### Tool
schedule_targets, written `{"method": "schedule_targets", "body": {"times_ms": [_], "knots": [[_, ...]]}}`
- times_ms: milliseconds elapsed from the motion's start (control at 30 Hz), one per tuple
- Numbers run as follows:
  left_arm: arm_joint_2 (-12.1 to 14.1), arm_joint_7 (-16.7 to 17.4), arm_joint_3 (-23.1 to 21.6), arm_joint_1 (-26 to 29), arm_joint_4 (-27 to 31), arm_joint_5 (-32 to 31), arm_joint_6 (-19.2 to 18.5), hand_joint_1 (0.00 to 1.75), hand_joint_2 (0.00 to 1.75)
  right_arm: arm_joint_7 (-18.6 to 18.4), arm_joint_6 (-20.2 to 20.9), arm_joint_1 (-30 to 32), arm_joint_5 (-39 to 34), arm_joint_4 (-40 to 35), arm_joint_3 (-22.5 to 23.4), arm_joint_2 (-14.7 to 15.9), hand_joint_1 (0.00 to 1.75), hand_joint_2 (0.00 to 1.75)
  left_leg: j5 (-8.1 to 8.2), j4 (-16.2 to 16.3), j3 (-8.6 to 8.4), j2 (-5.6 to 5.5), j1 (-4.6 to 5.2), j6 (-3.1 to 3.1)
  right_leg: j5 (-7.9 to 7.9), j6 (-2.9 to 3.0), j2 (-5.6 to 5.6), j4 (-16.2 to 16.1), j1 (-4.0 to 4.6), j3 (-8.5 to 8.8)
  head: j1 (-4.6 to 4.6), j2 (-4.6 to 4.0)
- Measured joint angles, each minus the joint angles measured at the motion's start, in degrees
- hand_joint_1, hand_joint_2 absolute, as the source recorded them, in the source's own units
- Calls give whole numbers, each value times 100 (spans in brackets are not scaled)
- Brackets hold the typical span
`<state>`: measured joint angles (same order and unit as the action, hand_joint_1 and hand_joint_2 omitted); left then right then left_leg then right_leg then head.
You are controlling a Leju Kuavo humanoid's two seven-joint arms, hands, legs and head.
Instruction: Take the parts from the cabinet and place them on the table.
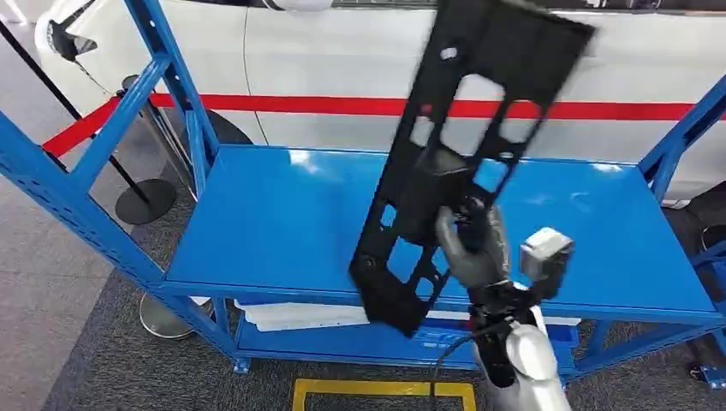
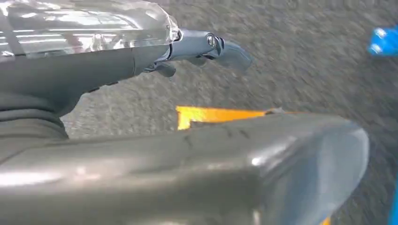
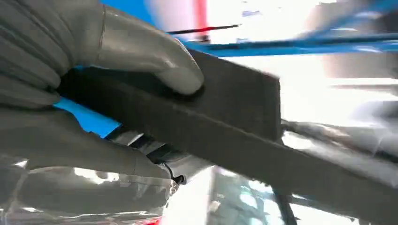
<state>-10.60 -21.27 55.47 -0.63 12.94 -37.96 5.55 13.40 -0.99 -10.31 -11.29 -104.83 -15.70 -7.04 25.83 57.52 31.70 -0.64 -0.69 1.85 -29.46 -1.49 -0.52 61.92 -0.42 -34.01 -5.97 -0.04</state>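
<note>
Beyond my fingers stands the long blue metal shelving table, its flat top spreading out under and behind what I hold, with a white car body behind a red barrier belt farther back past it. Under the table top, below my fingers, a lower blue shelf carries some pale flat sheets.

The flat black plastic panel with many cut-out windows is in my right hand: my thumb presses on one face and my other fingers wrap the opposite side, gripping its lower half. The panel rises tilted away from my fingers, above the table top and not touching it.

My left hand hangs over grey carpet, near a yellow floor marking; I cannot tell whether its fingers are spread or curled.
</note>
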Motion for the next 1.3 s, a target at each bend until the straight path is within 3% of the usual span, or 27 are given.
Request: {"method": "schedule_targets", "body": {"times_ms": [67, 100, 133, 167, 267, 300, 400, 433, 467, 500, 567, 600, 633, 667, 700, 767, 800, 900, 967, 1000, 1067, 1133, 1167, 1200, 1233, 1267, 1300], "knots": [[-4, 24, 26, 10, 0, -37, 37, 0, 0, 175, 178, 359, -387, -534, 305, 81, 175, 175, -1, 4, 25, -4, 9, 15, -462, -46, 3, 929, -4, -441, 0, 0], [-2, 29, 35, 22, 0, -46, 46, 0, 0, 251, 281, 557, -522, -770, 474, 88, 175, 175, 4, 8, 33, -7, 12, 22, -572, -56, 3, 1293, -3, -626, 0, 0], [-2, 42, 53, 31, 0, -57, 57, 0, 0, 295, 381, 759, -614, -1006, 647, 88, 175, 175, 10, 9, 31, -9, 12, 24, -547, -57, 3, 1414, -4, -700, 0, 0], [-2, 72, 66, 39, 0, -68, 68, 0, 0, 321, 506, 991, -710, -1258, 841, 86, 175, 175, 21, 10, 23, -11, 13, 23, -373, -52, 6, 1233, -5, -631, 0, 0], [-2, 153, 122, 48, 0, -118, 120, 0, 0, 468, 906, 1562, -983, -1793, 1396, 59, 175, 175, 66, 15, -30, -24, 14, -17, 349, 18, 23, -240, -1, 78, 0, 0], [-4, 169, 145, 52, 0, -120, 138, 0, 0, 544, 1004, 1711, -1049, -1902, 1582, 57, 175, 175, 91, 42, -19, -24, 57, -55, 294, 56, 22, -393, 35, 138, 0, 0], [-6, 166, 192, 67, 17, -105, 162, 0, 0, 801, 1152, 2227, -1112, -2120, 1976, 9, 175, 175, 111, 14, -40, -29, 46, -122, 287, 132, 20, -387, 60, 129, 0, 0], [-7, 155, 217, 75, 26, -101, 162, 0, 0, 861, 1194, 2373, -1110, -2170, 2089, -8, 175, 175, 128, 15, -44, -29, 67, -162, 306, 172, 18, -426, 10, 140, 0, 0], [-7, 153, 247, 86, 42, -101, 173, 0, 175, 896, 1233, 2498, -1105, -2219, 2200, -33, 175, 175, 202, 106, -29, -9, 50, -196, 319, 207, 40, -447, -16, 161, 0, 0], [-17, 155, 275, 90, 59, -109, 217, 0, 175, 924, 1268, 2612, -1068, -2269, 2325, -72, 175, 175, 385, 337, 64, 15, 54, -222, 305, 255, 42, -448, -17, 167, -2, 0], [-39, 158, 311, 99, 94, -118, 260, 0, 175, 953, 1338, 2836, -966, -2325, 2546, -183, 175, 175, 889, 1257, 477, 25, 33, -260, 292, 279, 65, -446, -8, 172, 0, 0], [-42, 158, 326, 113, 118, -176, 294, 0, 175, 964, 1360, 2931, -917, -2347, 2644, -234, 175, 175, 1049, 1686, 671, 26, 33, -273, 288, 283, 71, -441, -3, 170, 0, 0], [-48, 158, 326, 129, 133, -238, 347, 0, 175, 968, 1395, 3011, -876, -2369, 2772, -314, 175, 175, 1057, 1871, 752, 27, 31, -278, 287, 286, 71, -439, 1, 173, 0, 0], [-50, 160, 326, 144, 144, -293, 402, 0, 175, 968, 1434, 3095, -865, -2391, 2876, -382, 175, 175, 924, 1755, 691, 27, 31, -272, 282, 287, 69, -439, 7, 183, 0, 0], [-59, 160, 326, 161, 168, -304, 435, 0, 175, 968, 1467, 3174, -830, -2423, 2991, -462, 175, 175, 691, 1376, 500, 27, 31, -253, 279, 287, 64, -438, 11, 196, 0, 0], [-89, 160, 343, 171, 218, -286, 441, 0, 175, 955, 1561, 3272, -801, -2478, 3199, -608, 175, 175, 210, 303, -48, 28, 43, -172, 268, 272, 54, -438, 26, 231, 0, 0], [-96, 172, 365, 173, 258, -287, 435, 0, 175, 935, 1650, 3300, -799, -2509, 3331, -701, 175, 175, 249, 22, -167, 33, 72, -127, 258, 254, 57, -431, 49, 231, 0, 0], [-184, 287, 424, 217, 394, -372, 413, 0, 175, 881, 1850, 3338, -777, -2577, 3684, -933, 175, 175, 217, 5, -150, 35, 105, -80, 265, 159, 52, -427, 31, 227, 0, 0], [-260, 337, 440, 260, 496, -442, 354, 0, 175, 960, 1869, 3354, -716, -2642, 3824, -1021, 175, 175, 112, -85, -197, 58, 30, -8, 227, 108, 42, -371, 28, 212, 0, 0], [-278, 378, 459, 259, 551, -459, 304, 0, 175, 1032, 1931, 3371, -701, -2669, 3883, -1055, 175, 175, 97, -103, -191, 65, 40, 17, 55, 64, 42, -196, 22, 147, 2, 0], [-310, 420, 503, 263, 608, -477, 234, 0, 175, 1077, 2066, 3366, -736, -2684, 3948, -1086, 175, 175, 66, -90, -156, 119, 40, 58, -462, 2, 43, 622, -10, -209, 0, 0], [-323, 374, 538, 269, 651, -558, 157, 0, 175, 1082, 2333, 3381, -1036, -2684, 3979, -1112, 175, 175, 65, -63, -117, 163, 42, 57, -710, -49, 44, 1352, -44, -526, 2, 0], [-323, 359, 566, 269, 660, -592, 127, 0, 175, 1086, 2438, 3382, -1196, -2684, 3985, -1136, 175, 175, 66, -46, -105, 200, 38, 56, -624, -68, 49, 1337, -61, -504, 2, 0], [-323, 354, 579, 267, 664, -614, 114, 0, 175, 1104, 2528, 3383, -1320, -2684, 3985, -1138, 175, 175, 71, -30, -97, 238, 35, 48, -450, -83, 58, 1093, -83, -375, 2, 0], [-330, 354, 588, 266, 671, -647, 100, 0, 175, 1134, 2611, 3382, -1416, -2686, 3985, -1145, 175, 175, 80, -5, -90, 283, 28, 35, -180, -98, 97, 578, -106, -103, 2, 0], [-332, 352, 595, 265, 673, -662, 98, 0, 175, 1154, 2671, 3382, -1463, -2686, 3985, -1154, 175, 175, 98, 29, -84, 326, 21, 6, 60, -109, 204, 11, -119, 202, 2, 0], [-328, 354, 605, 266, 686, -673, 98, 0, 175, 1167, 2721, 3376, -1479, -2684, 3985, -1165, 175, 175, 114, 67, -78, 354, 43, -37, 42, -93, 458, -343, -110, 351, 0, 0]]}}
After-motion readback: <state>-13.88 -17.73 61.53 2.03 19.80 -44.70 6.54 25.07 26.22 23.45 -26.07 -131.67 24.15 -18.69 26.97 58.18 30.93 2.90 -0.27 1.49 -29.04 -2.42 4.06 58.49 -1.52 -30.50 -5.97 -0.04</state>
